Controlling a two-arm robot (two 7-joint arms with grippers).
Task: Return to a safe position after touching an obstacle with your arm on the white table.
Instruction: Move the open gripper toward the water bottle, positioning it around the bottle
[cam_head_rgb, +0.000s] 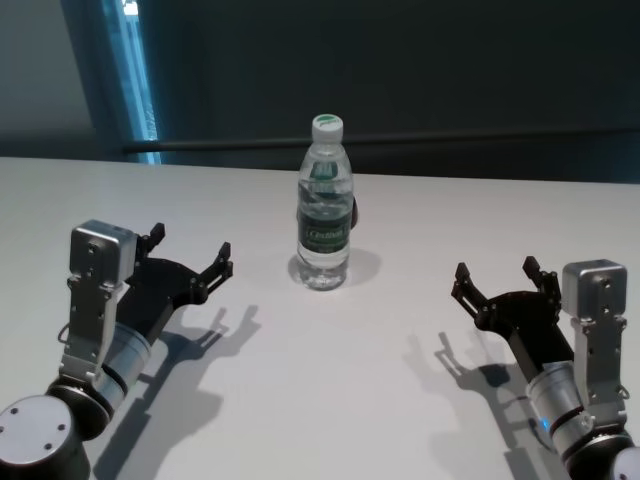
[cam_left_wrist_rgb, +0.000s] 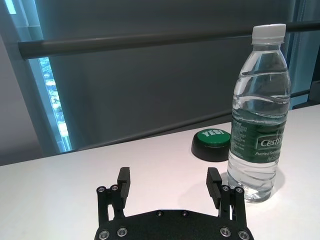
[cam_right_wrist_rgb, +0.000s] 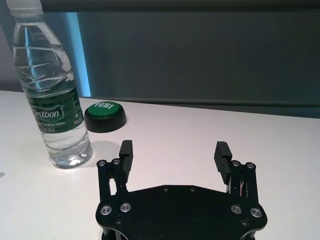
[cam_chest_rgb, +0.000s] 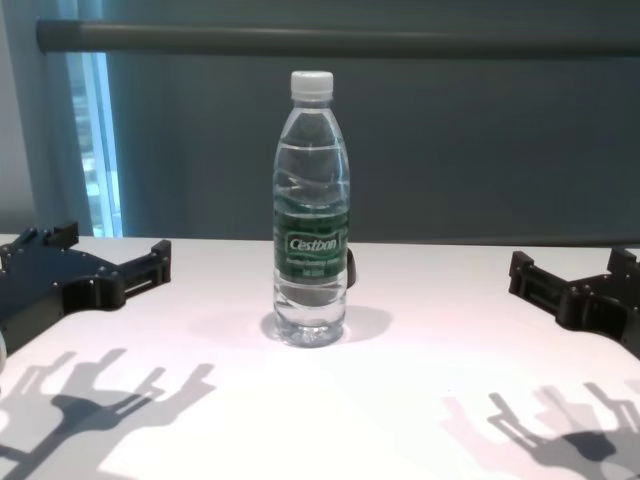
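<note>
The clear water bottle (cam_head_rgb: 324, 215) with a white cap and green label stands upright in the middle of the white table (cam_head_rgb: 330, 390). My left gripper (cam_head_rgb: 190, 243) is open and empty, low over the table to the bottle's left, apart from it. My right gripper (cam_head_rgb: 495, 270) is open and empty to the bottle's right, farther off. The bottle shows beside the open left gripper (cam_left_wrist_rgb: 168, 175) in the left wrist view (cam_left_wrist_rgb: 259, 125), and beyond the open right gripper (cam_right_wrist_rgb: 174, 147) in the right wrist view (cam_right_wrist_rgb: 52, 100). The chest view shows the bottle (cam_chest_rgb: 312, 230) between both grippers.
A small dark round button with a green top (cam_left_wrist_rgb: 212, 142) sits on the table just behind the bottle; it also shows in the right wrist view (cam_right_wrist_rgb: 105, 115). A dark rail (cam_chest_rgb: 340, 38) and dark wall run beyond the table's far edge.
</note>
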